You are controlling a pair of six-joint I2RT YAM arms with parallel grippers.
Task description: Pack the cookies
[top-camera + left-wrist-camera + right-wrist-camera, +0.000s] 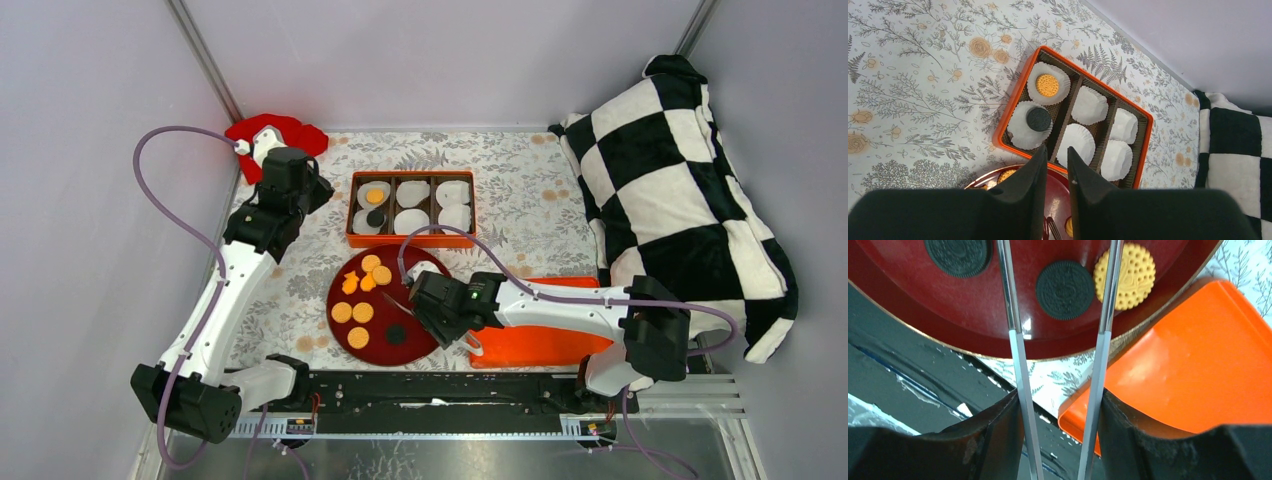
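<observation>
Right wrist view: the right gripper (1058, 399) was clamped on metal tongs (1015, 340), whose 2 blades stood apart on either side of a black cookie (1065, 289), lined up, I'd judge, to pinch it.
Plate: the dark red plate (923, 300) sat at the near edge and carried the unpacked cookies (362, 312), within the tongs' reach.
Lid: an orange lid (1198, 365) lay just beside the plate, out of the way.
Left gripper: the left gripper (1058, 160) hung facing the box, its fingers parted by a narrow slit and empty, seemingly on standby.
Box: the orange box (410, 241) had 6 paper cups (1089, 105). 2 were filled, with a packed tan cookie (1047, 85) and a packed black cookie (1038, 119).
Surface: a floral cloth (520, 200).
Room: pale walls, a checkered pillow (680, 200) on the right, and a red plush (275, 130) in the far-left corner.
</observation>
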